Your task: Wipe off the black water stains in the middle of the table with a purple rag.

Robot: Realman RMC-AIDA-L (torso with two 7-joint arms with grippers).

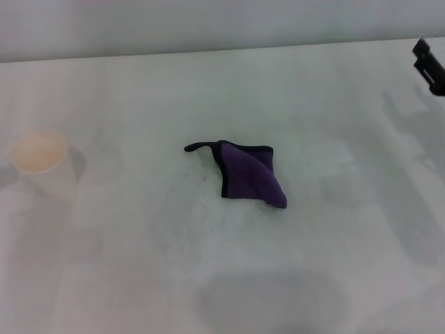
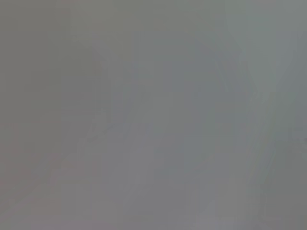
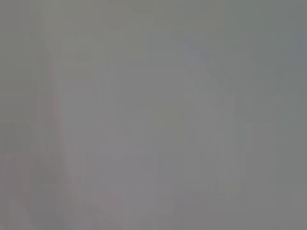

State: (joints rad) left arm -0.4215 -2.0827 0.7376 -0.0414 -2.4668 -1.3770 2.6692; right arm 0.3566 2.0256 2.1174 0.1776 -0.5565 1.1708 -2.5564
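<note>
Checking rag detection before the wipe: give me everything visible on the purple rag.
The rag is a small purple cloth, soft-looking, with black edging along its far and left sides and a thin black loop tail sticking out at its far-left corner. It is folded over, roughly a diamond with a rounded near-right tip. It lies flat near the middle of the white table. No pincer touches it. No black blot shows beside it.

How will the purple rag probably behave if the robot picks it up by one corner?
The purple rag is folded soft cloth lying flat on the table, so it would likely droop and unfold rather than hold its shape. It looks thin and small, so probably light. Its thin black loop may dangle or snag.
</note>
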